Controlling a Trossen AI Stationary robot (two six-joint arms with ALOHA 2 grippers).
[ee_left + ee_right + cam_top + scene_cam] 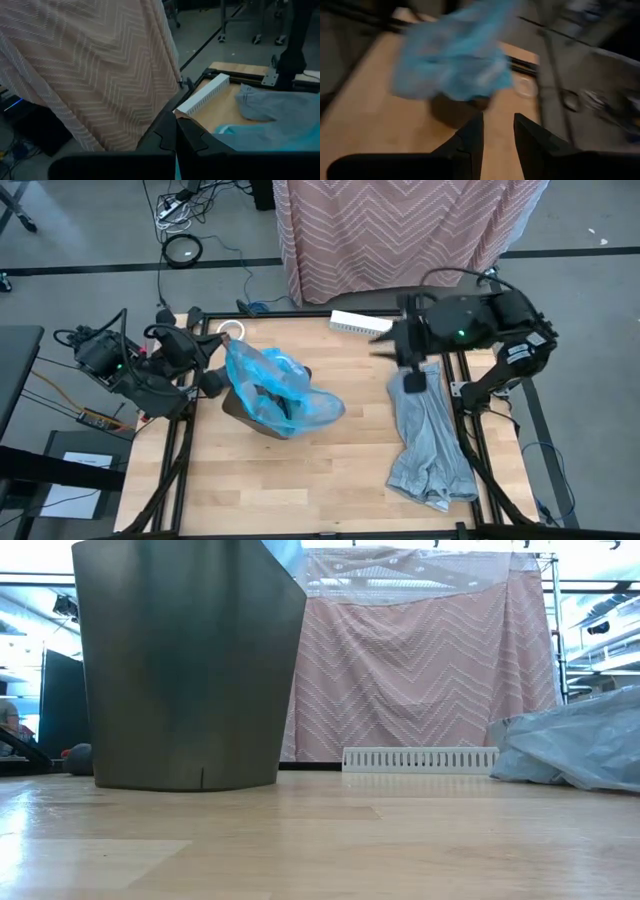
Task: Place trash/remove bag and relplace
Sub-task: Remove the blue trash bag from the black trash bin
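A blue plastic bag [280, 390] lines a dark bin [190, 660] standing on the table's left half; its film bunches loosely over the rim. Dark shapes [272, 396] show in the bag's mouth, and I cannot tell whether they are the trash. My left gripper [214, 376] is shut at the bag's left edge. A grey bag [430, 445] lies flat along the table's right side. My right gripper [385, 340] hovers above the table's far right, pointing toward the bin, open with nothing between its fingers [475, 135]. My left gripper comes nearly level from the table's left at the blue bag's left edge [230, 365]. A thin blue sliver [176, 167] shows between its shut fingers. The fingers hide which part of the film and how many layers they have.
A white ridged strip [360, 322] lies at the far edge, and a white tape ring [233, 330] at the far left. A small dark lump [80, 758] sits left of the bin. A pink patterned curtain [400, 230] hangs behind the table. Bare wood lies between the bin and the grey bag.
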